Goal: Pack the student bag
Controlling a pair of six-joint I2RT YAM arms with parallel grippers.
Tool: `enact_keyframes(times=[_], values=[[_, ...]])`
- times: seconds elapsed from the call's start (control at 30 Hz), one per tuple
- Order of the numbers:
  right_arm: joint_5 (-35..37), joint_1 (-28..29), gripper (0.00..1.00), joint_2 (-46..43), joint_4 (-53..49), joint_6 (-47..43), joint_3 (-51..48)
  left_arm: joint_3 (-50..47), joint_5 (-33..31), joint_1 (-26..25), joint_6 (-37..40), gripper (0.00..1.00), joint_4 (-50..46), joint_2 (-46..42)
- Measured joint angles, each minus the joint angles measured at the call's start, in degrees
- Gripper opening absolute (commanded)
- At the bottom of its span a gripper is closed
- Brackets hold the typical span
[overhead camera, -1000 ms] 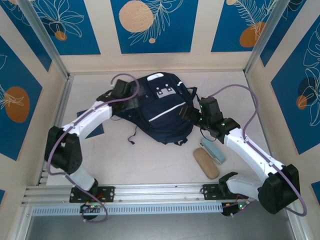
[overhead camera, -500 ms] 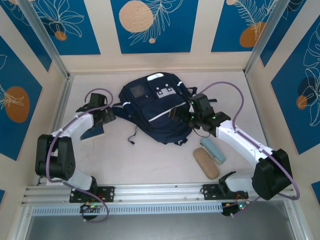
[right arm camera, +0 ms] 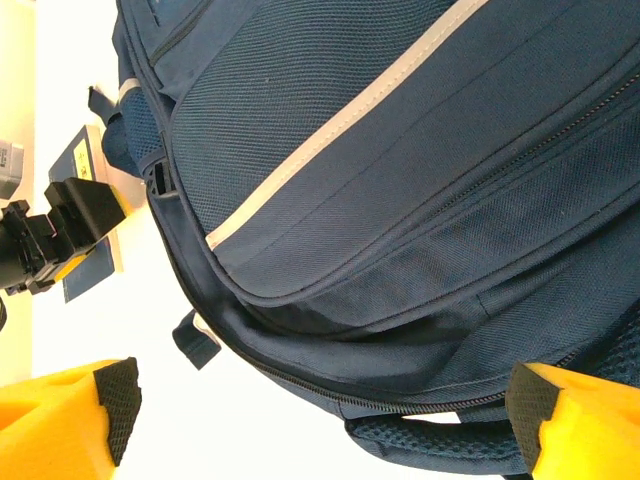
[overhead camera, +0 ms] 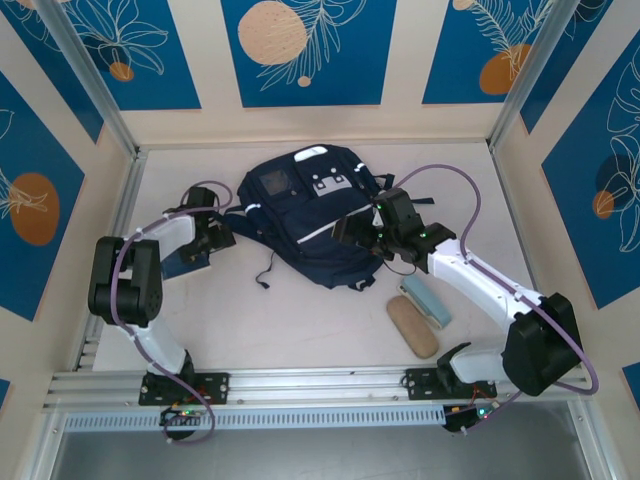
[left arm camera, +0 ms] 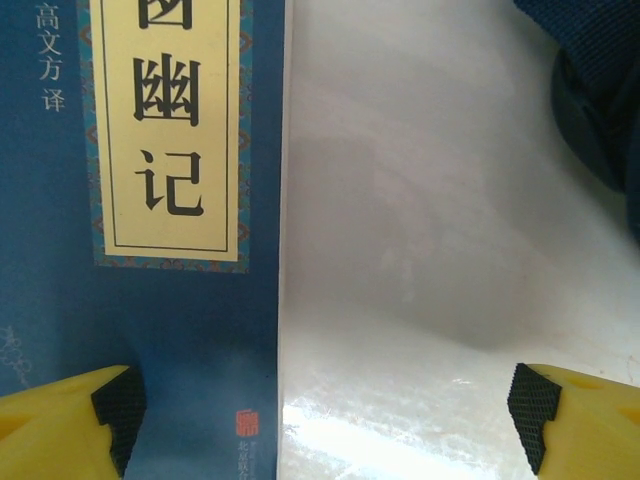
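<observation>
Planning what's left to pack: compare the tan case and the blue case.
The tan case is sandy brown; the blue case is pale teal. The tan case has rounded ends; the blue case has square corners. The blue case lies nearer the bag; the tan case lies farther from it. Both lie on the table, side by side, slanted alike.

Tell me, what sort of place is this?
Most likely a robotics test booth, not a classroom. A left arm and right arm are bolted to a metal rail at the edge of a table boxed in by patterned panels, with a student bag laid out as practice material.
</observation>
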Motion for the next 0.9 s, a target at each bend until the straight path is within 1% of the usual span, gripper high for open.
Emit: enact_keyframes(times=[0.2, 0.3, 0.4, 0.57, 0.77, 0.9], values=[[-0.2, 0.3, 0.95, 0.4, -0.2, 0.5, 0.3, -0.1, 1.3, -1.2, -1.3, 0.89, 0.2, -0.1], [-0.2, 0.3, 0.95, 0.5, -0.2, 0.9, 0.5, -1.2, 2.4, -3.8, -2.2, 0.89, 0.9, -1.1], [-0.2, 0.4, 0.95, 0.9, -0.2, 1.3, 0.8, -3.4, 3.8, -8.1, -4.3, 0.89, 1.3, -3.3], [-0.2, 0.9, 0.94, 1.5, -0.2, 1.7, 0.8, -10.1, 5.8, -16.8, -10.5, 0.9, 3.6, -9.3], [-0.1, 2.2, 0.94, 3.3, -0.3, 1.9, 1.3, -18.8, 7.6, -24.6, -19.8, 0.91, 7.1, -18.0], [-0.2, 3.6, 0.93, 5.4, -1.3, 1.9, 3.9, -21.1, 8.4, -29.0, -24.7, 0.91, 7.2, -21.2]])
